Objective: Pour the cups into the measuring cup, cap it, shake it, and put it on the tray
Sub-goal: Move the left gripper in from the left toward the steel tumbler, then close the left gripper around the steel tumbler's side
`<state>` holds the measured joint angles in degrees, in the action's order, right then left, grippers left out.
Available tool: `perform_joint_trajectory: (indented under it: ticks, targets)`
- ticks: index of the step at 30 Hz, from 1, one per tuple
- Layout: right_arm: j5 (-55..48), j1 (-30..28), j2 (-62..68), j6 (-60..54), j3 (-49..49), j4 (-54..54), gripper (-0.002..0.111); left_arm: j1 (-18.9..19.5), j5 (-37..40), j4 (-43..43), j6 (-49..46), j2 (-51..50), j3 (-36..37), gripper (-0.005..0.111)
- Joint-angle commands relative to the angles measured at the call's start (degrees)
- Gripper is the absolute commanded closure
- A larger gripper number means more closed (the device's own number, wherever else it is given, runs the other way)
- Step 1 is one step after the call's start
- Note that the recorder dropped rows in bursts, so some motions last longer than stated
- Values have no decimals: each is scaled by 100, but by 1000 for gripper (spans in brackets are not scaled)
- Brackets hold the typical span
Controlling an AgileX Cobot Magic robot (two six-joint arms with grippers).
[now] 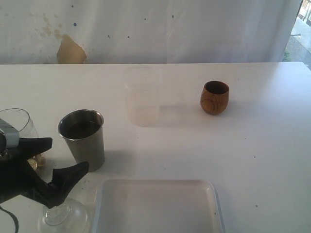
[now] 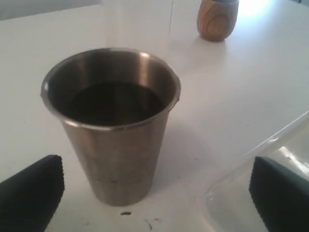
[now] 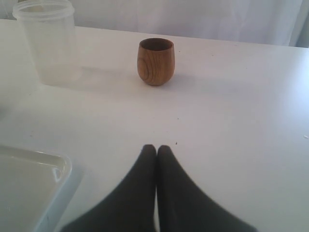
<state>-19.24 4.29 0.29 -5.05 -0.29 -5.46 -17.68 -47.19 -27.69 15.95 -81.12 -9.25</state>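
Exterior view. White bench (image 1: 262,145). Steel tumbler (image 1: 82,138) upright at near left, with dark contents below the rim. Wooden cup (image 1: 214,97) upright, farther back and right of centre, well apart from the tumbler. Measuring cup (image 1: 141,99) stands left of the wooden cup at about the same depth; it is clear and very faint against the bench. White tray (image 1: 155,206) lies flat at the near edge, just right of the tumbler, with nothing on it. Left gripper (image 1: 69,154) comes in from near left, open, its black fingers pointing at the tumbler. A translucent cup (image 1: 19,124) stands behind the gripper. A clear round piece (image 1: 63,216) lies below the gripper, possibly a lid; I cannot tell.

Left wrist view. The tumbler stands between the spread fingers (image 2: 31,193), touching neither. Dark liquid fills it to a little below the rim. The wooden cup shows far beyond. A clear plastic edge sits by one finger.

Right wrist view. Right gripper (image 3: 156,149) closed, fingers pressed together, holding nothing, low over bare bench. The wooden cup stands ahead of it, well apart. The measuring cup is upright, uncapped and looks empty. A tray corner shows nearby.
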Motion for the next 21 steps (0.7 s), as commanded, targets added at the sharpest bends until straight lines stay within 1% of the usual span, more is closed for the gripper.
perform_joint_trajectory:
  ticks: [1,5,14,21]
  targets:
    - [-6,-31,-29,-20,29,44,108,-31,-228,575,-434,-373,-33,1]
    - [-6,-31,-29,-20,29,44,108,-31,-706,617,-564,-726,-89,1]
    - [-6,-31,-29,-20,29,44,108,-31,-828,433,-564,-1352,-505,1]
    - [-6,-31,-29,-20,29,44,108,-31,-869,239,-564,-1563,-561,1]
